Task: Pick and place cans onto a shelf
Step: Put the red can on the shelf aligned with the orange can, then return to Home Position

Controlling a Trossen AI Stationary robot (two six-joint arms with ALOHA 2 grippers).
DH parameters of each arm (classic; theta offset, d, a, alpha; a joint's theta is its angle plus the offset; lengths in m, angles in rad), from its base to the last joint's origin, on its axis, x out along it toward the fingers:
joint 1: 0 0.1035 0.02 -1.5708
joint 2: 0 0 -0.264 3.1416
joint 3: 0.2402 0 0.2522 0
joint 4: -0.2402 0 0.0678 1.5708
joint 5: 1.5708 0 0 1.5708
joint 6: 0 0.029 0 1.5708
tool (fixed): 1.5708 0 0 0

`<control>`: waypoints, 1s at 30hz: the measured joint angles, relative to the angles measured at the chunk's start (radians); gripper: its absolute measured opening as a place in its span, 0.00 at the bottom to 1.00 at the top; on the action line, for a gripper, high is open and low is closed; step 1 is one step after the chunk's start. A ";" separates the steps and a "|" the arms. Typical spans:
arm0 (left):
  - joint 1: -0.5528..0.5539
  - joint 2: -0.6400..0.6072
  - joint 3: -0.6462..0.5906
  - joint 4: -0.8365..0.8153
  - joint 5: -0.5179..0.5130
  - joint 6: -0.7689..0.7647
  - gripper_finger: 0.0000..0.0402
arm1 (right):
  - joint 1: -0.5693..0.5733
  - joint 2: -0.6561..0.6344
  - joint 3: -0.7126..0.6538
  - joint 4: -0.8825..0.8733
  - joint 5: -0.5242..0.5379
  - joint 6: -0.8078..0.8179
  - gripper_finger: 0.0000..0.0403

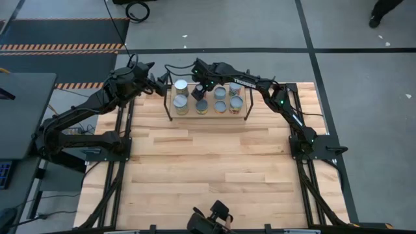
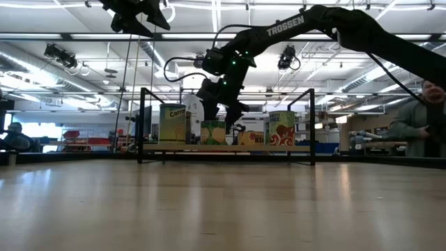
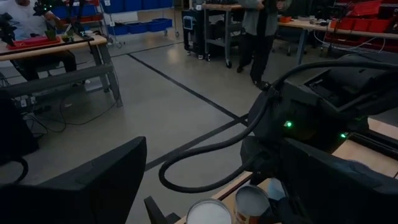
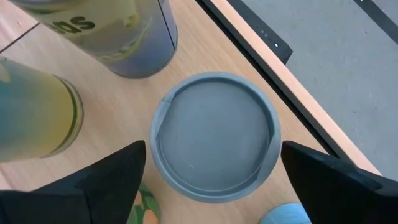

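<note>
Wooden table (image 1: 214, 169): right gripper (image 4: 211, 168) spread over a can (image 4: 214, 135) just set on shelf (image 1: 172, 114); next, lift clear. Left gripper (image 1: 158, 83) spread, waiting at shelf's end.

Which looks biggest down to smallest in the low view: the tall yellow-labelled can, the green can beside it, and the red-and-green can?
1. Tall yellow-labelled can.
2. Red-and-green can.
3. Green can, clearly the shortest.
Their depth on the shelf may differ, so the top two are unsure.
</note>
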 joint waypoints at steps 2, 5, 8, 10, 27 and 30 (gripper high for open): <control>0.000 0.000 0.000 0.000 0.000 0.000 0.94 | 0.001 -0.001 0.000 -0.006 0.000 0.004 0.96; 0.000 -0.001 0.000 0.000 0.000 0.000 0.94 | 0.004 -0.003 0.010 -0.028 0.004 0.010 0.96; 0.000 -0.006 0.000 -0.001 0.000 0.000 0.94 | 0.009 -0.004 0.025 -0.042 0.011 0.011 0.96; -0.001 -0.015 0.000 0.001 0.001 0.000 0.94 | 0.011 -0.004 0.050 -0.074 0.011 0.017 0.96; -0.002 -0.220 -0.001 0.009 0.447 -0.124 0.93 | 0.055 -0.360 0.061 -0.210 0.069 0.070 0.83; -0.002 -0.240 -0.001 0.008 0.518 -0.196 0.86 | 0.126 -0.438 0.061 -0.210 0.091 0.050 0.77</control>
